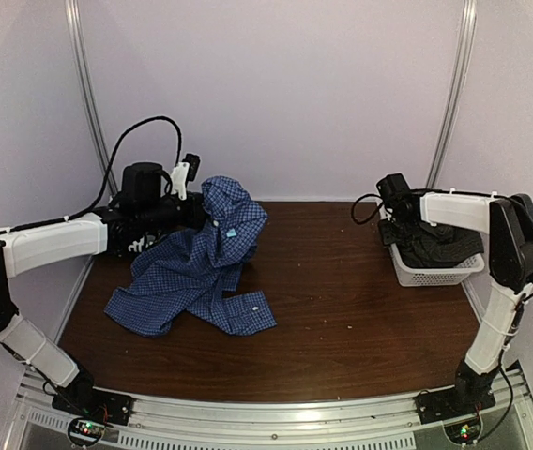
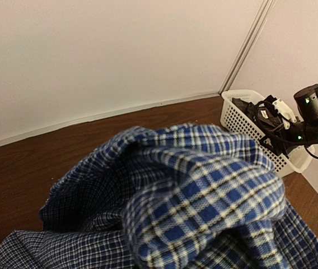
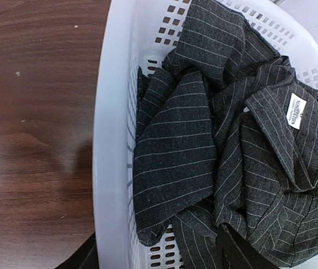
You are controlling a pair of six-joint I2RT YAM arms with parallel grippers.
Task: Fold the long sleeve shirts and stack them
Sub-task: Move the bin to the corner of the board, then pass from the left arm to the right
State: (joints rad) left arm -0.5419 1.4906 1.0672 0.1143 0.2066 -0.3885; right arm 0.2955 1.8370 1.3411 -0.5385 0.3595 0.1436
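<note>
Upper left, my left gripper (image 1: 194,204) clamps the unfolded blue checked shirt (image 1: 196,272); right gripper (image 1: 396,223) gapes over the basket (image 1: 435,275), charcoal shirt (image 3: 232,140) waiting inside.

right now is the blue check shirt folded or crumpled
Crumpled: the blue check shirt lies bunched on the table, one end raised.

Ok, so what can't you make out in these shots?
The left jaws: left wrist view, the blue check shirt covers them.
The right jaws: right wrist view, cut off at the bottom edge.
The label print on the charcoal shirt: too small.
Anything beneath it in the basket: hidden.
</note>
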